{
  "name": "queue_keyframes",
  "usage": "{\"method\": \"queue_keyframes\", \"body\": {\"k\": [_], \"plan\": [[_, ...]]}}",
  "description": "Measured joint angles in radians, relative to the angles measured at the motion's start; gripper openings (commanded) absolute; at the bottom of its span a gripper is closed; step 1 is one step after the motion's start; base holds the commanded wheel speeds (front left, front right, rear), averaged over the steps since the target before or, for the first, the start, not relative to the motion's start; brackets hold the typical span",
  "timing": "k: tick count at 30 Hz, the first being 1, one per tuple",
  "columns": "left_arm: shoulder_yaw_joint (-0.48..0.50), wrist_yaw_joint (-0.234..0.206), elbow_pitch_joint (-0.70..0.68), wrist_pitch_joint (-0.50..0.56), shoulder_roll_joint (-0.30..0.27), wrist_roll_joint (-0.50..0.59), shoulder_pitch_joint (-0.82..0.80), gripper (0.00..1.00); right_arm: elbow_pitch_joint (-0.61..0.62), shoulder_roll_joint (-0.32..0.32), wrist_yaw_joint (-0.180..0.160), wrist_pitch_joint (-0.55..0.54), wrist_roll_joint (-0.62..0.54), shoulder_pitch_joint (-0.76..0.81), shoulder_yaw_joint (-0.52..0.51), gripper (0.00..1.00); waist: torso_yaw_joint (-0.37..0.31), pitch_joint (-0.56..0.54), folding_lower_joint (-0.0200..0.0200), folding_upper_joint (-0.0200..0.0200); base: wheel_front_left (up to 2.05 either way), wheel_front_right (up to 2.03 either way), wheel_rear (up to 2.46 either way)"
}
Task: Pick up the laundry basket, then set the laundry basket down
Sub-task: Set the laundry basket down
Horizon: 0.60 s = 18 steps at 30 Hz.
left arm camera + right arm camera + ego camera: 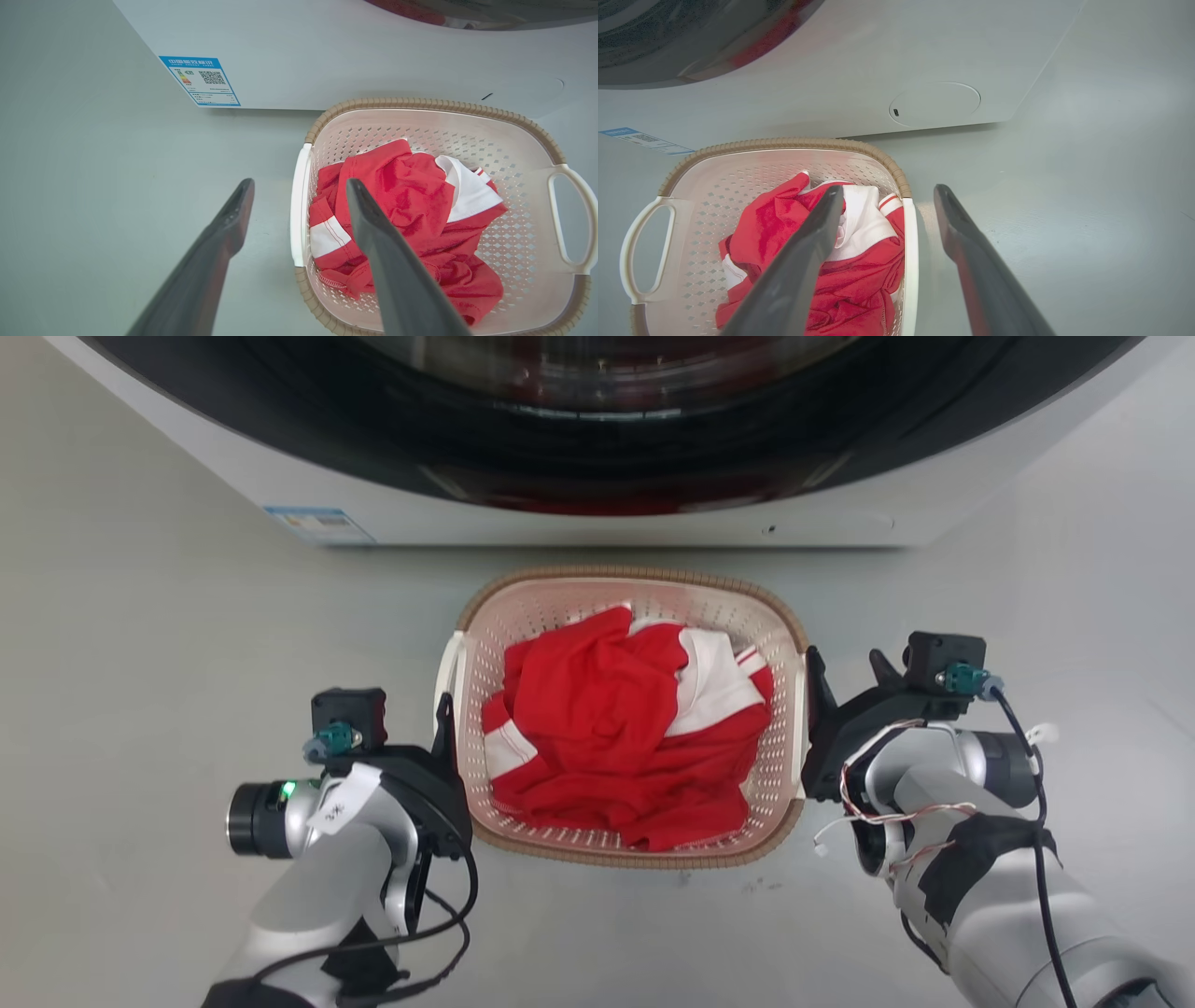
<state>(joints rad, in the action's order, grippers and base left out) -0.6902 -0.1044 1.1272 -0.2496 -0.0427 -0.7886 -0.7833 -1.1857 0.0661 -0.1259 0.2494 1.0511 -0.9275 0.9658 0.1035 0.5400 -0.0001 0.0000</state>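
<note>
Perforated plastic laundry basket (551,625), crumpled red cloth (597,728), seemingly matt floor (140,663)

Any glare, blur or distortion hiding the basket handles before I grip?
Head view: even light, basket sharp, faint glints on the washer door. Left wrist view: no glare, handle crisp, fingers soft near the bottom edge. Right wrist view: the same.

The washing machine (840,518) is cut off by the top edge of the head view. The print on its blue label (317,523) is too small to read there. The red and white clothing (597,737) hides the floor of the laundry basket (635,572), and the bottom edge of each wrist view cuts off the basket's near side.
</note>
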Motion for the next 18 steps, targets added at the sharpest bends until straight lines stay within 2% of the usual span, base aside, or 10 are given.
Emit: {"method": "queue_keyframes", "body": {"k": [11, 18], "plan": [[0.028, 0.000, -0.064, 0.000, -0.019, 0.040, 0.105, 1.00, 0.064, 0.006, 0.014, 0.000, -0.040, 0.105, -0.046, 1.00, 0.000, -0.146, -0.0001, -0.0001, 0.00, 0.00, 0.00], [0.066, -0.001, -0.144, 0.000, -0.053, 0.062, 0.213, 1.00, 0.153, 0.006, 0.016, 0.000, -0.063, 0.206, -0.107, 1.00, -0.002, -0.263, -0.0002, -0.0001, 0.00, 0.00, 0.00]]}}
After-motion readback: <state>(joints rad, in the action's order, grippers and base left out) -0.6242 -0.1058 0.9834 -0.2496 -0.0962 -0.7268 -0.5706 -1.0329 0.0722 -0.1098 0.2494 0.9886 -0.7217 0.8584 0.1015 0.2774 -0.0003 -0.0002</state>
